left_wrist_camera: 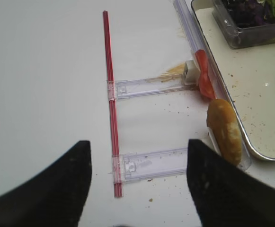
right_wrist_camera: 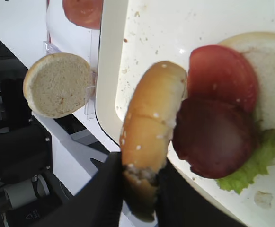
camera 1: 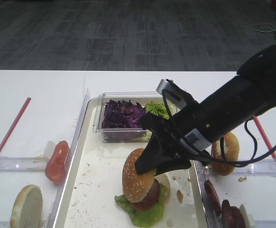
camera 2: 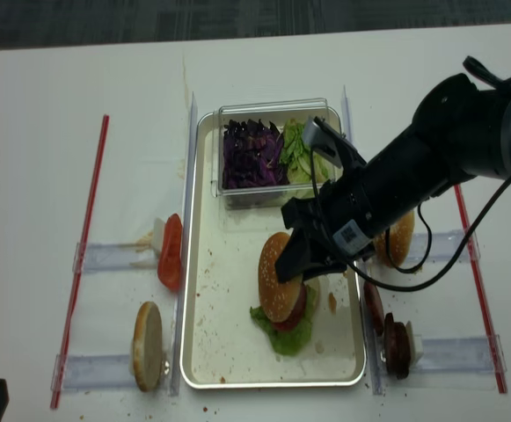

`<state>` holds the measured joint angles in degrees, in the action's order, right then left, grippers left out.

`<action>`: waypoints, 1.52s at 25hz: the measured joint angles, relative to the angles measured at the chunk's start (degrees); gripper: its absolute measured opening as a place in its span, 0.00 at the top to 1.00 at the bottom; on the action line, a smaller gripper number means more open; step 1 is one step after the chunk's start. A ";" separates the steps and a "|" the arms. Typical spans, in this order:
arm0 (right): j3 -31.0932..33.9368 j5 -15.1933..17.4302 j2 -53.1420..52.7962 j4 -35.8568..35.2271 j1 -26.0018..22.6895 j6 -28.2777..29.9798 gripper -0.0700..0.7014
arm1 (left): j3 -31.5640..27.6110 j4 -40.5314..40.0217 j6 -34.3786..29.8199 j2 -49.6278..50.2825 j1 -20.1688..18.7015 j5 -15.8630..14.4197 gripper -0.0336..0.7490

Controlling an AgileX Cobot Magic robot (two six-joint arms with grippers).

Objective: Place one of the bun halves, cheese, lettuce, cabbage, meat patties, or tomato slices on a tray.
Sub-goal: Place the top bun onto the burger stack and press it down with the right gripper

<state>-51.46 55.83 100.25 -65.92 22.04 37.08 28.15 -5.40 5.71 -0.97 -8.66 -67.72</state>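
Item: sesame bun top (right_wrist_camera: 149, 127), golden-brown, domed, one of the bun halves. Location: held on edge above the off-white tray (camera 1: 97, 178), tilted over a partly built stack of lettuce (right_wrist_camera: 258, 161), meat patty (right_wrist_camera: 213, 137), tomato slice (right_wrist_camera: 222, 75) and a pale bottom bun (right_wrist_camera: 265, 71); whether its lower edge touches the stack cannot be told. Holder: right gripper (right_wrist_camera: 139, 189), jaws pressed together on the bun's rim, pinching it thin at the bite point, where the crumb looks squashed. Handling, as a judgement: light, soft and springy, easily dented; the crust gives fair friction, so slipping seems unlikely, but a rim pinch lets the disc swing and a hard squeeze leaves a crease. A hold across the rim, as here, suits lowering it dome-up; release should be gentle so the loose slices below do not slide. Left gripper (left_wrist_camera: 137, 189): jaws spread wide, holding nothing, over the bench near a red strip (left_wrist_camera: 110, 94). Other stock: clear box (camera 1: 99, 124) at the tray's far end with purple cabbage (camera 1: 122, 115) and green leaves; a spare tomato slice (camera 1: 57, 160) and pale bun half (camera 1: 26, 206) left of the tray; another bun (camera 1: 227, 151) and dark patties (camera 1: 223, 205) on the right.
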 joint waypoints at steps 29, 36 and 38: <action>0.00 -0.49 0.13 7.94 0.00 -5.32 0.38 | 0.00 0.00 0.00 0.00 0.00 0.00 0.40; 0.00 -1.47 0.13 9.81 0.00 -5.95 0.34 | 0.00 0.00 0.00 0.00 0.00 0.00 0.40; 0.00 -1.85 0.13 11.33 0.00 -6.79 0.34 | 0.00 0.00 0.00 0.00 0.00 0.00 0.40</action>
<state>-51.46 53.98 100.38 -54.58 22.04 30.29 28.15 -5.40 5.71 -0.97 -8.66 -67.72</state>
